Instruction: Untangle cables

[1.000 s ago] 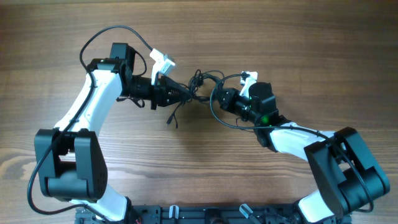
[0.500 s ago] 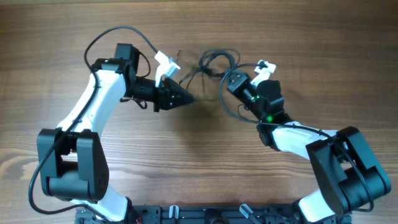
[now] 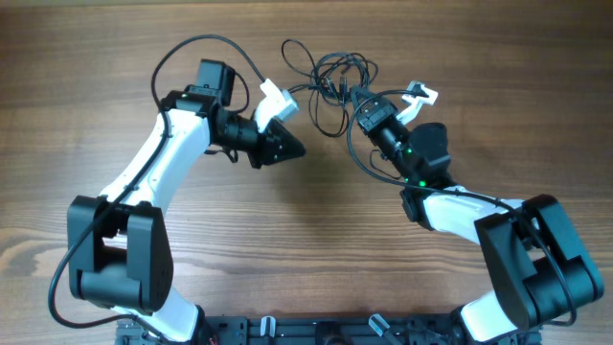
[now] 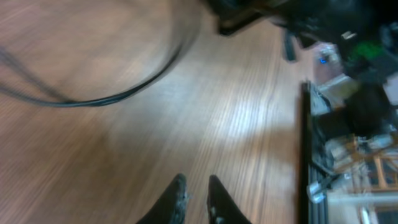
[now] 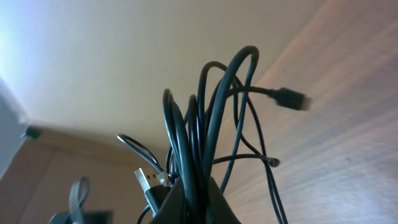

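Note:
The cables (image 3: 330, 67) are a knot of thin black cords near the table's far edge. My right gripper (image 3: 356, 99) is shut on them. In the right wrist view the cables (image 5: 205, 112) rise in loops out of the right gripper (image 5: 193, 186), with a silvery flat plug (image 5: 146, 180) beside the jaws and a small black plug (image 5: 291, 98) sticking out to the right. My left gripper (image 3: 295, 149) sits left of the bundle, apart from it. The left gripper (image 4: 196, 186) has its fingertips slightly apart and holds nothing.
A black cord (image 4: 124, 96) arcs over the wood ahead of the left gripper; I cannot tell which cord it is. The table's edge with a black rail (image 4: 306, 155) and gear lies to its right. A loop (image 3: 356, 163) hangs beside the right arm.
The left gripper has let go of the cables, parted slightly and moved a little lower. The right gripper has carried the whole bundle toward the far edge.

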